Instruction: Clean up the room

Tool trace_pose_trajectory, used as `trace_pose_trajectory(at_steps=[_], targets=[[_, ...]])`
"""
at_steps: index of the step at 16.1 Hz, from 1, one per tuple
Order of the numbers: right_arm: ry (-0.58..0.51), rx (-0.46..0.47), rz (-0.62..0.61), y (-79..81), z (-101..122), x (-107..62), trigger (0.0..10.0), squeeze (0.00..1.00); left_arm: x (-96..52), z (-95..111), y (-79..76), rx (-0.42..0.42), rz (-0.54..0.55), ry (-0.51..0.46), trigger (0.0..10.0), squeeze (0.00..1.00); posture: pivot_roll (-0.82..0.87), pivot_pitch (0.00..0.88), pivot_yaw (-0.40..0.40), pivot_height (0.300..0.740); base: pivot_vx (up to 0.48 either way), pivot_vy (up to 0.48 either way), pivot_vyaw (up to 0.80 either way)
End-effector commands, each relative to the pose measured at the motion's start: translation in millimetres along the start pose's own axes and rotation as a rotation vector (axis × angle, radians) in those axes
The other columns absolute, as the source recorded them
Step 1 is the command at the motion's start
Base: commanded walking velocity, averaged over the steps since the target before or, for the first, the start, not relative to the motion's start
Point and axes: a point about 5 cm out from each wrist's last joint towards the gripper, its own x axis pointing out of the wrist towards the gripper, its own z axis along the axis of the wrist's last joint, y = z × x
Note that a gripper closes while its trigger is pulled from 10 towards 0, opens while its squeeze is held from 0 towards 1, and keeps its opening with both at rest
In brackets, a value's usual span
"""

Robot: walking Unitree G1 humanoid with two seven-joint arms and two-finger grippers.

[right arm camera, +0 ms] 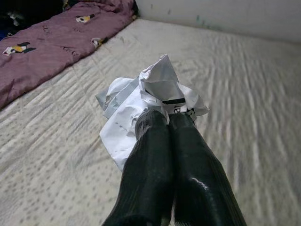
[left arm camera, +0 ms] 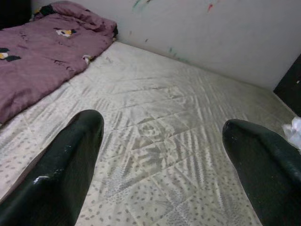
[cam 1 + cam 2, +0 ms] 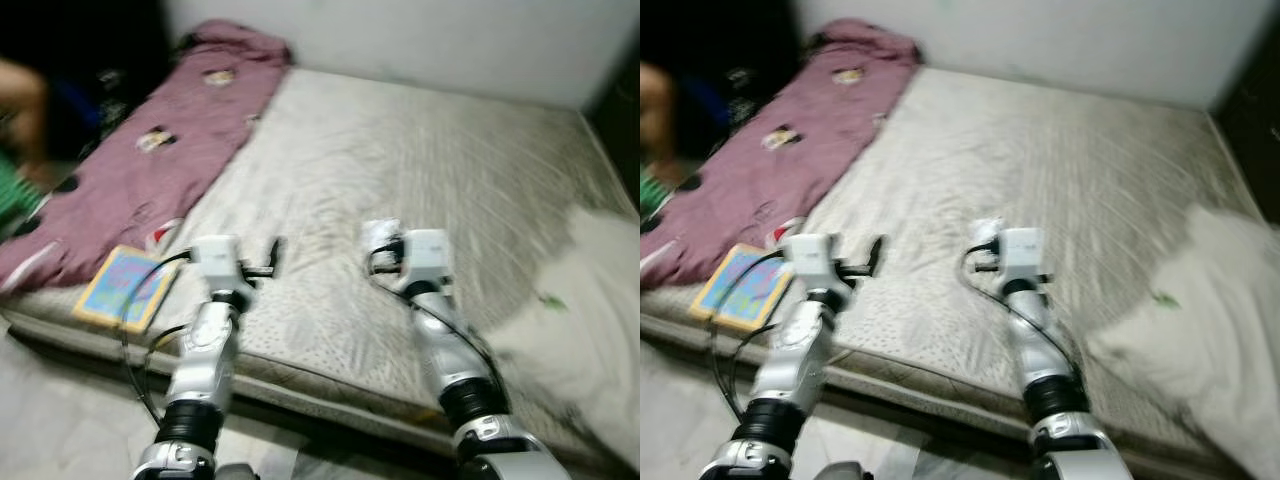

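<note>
- My right gripper [image 1: 164, 117] is pressed together on a crumpled white paper [image 1: 141, 101], pinching it well above the mattress [image 3: 420, 160], about mid-bed near the front edge.
- Risk: I only have an edge of the wad w/ the fingertips; most of it hangs loose beyond them. A quick swing or a step could shake it free, and it'd land back on the bed.
- My left gripper [image 2: 160, 155] is spread wide and empty, well above the mattress left of the right one.
- Head views are blurred, so I'm prob. moving; hard to judge where I'm headed.
- Book [image 3: 125, 285] sits at the near left edge of the bed, by the purple blanket [image 3: 150, 150]. My left arm's cable hangs right next to it & could drag it off.
- Person's arm [image 3: 25, 105] at far left – keep my swing clear of it.
- White bedding [image 3: 590, 300] bunched at near right; not touched yet.
</note>
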Motion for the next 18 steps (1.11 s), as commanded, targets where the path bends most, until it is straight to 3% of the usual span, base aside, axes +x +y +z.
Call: trace_pose_trajectory(at_steps=[1,4,12,18], targets=[[-0.001,0.008,0.021,6.9,1.8,1.3,10.0,0.00,-0.6,1.4,6.1,0.008,0.019,0.004,10.0,0.00,0.08,0.000,-0.032,0.740,0.352,0.000,0.00],[-0.001,0.008,0.021,7.1,2.0,1.6,10.0,0.00,-0.2,1.0,6.2,0.011,0.020,0.008,10.0,0.00,0.08,0.000,-0.031,0.740,0.298,0.000,0.00],[0.001,0.009,0.020,6.8,1.9,2.2,10.0,0.00,1.2,-1.4,9.3,0.002,0.063,0.025,10.0,0.00,0.08,0.000,-0.032,0.740,0.000,0.000,0.00],[0.006,0.008,0.020,6.8,1.2,2.3,10.0,0.00,1.9,-2.8,9.0,-0.001,0.060,0.034,10.0,0.00,0.08,0.000,-0.033,0.740,0.000,0.382,-0.77]])
